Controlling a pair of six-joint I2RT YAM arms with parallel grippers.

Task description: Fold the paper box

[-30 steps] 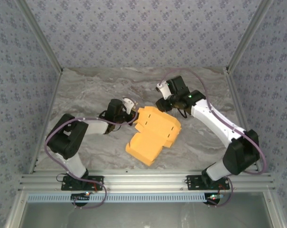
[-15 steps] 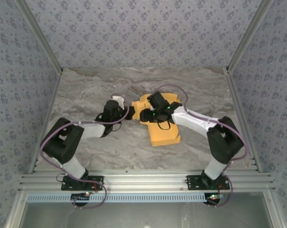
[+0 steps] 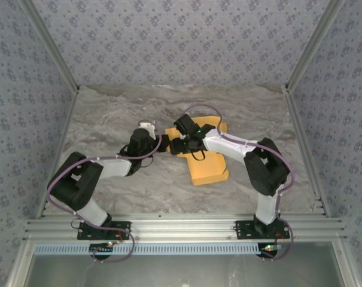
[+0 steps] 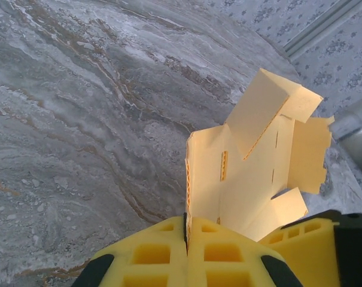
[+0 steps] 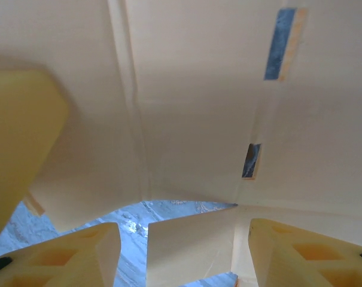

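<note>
Cardboard is sitting near the middle of the grey marbled table (image 3: 103, 125): the paper box (image 3: 208, 168), a thin orange-yellow die-cut piece with flaps and creases, is lying there partly folded, the right arm (image 3: 234, 143) crossing over its far half and hiding it from above. The left gripper (image 3: 163, 146) and the right gripper (image 3: 176, 145) are meeting at the box's left edge, so close that their fingers are hard to separate in the overhead view. In the left wrist view the left gripper (image 4: 186, 230) is pinching the near edge of an upright panel of the paper box (image 4: 246, 173), its yellow fingers (image 4: 151, 254) pressed together on the sheet and cut off by the frame's bottom. Beyond the panel, flaps are standing at differing tilts. In the right wrist view the paper box (image 5: 198, 101) is sitting very close to the lens, pale and soft in focus. The right gripper (image 5: 182, 233) is holding its jaws spread, a small flap lying between them; whether either finger is touching it is unclear. A blurred yellow shape (image 5: 19, 137) at the left edge is too unfocused to identify.
</note>
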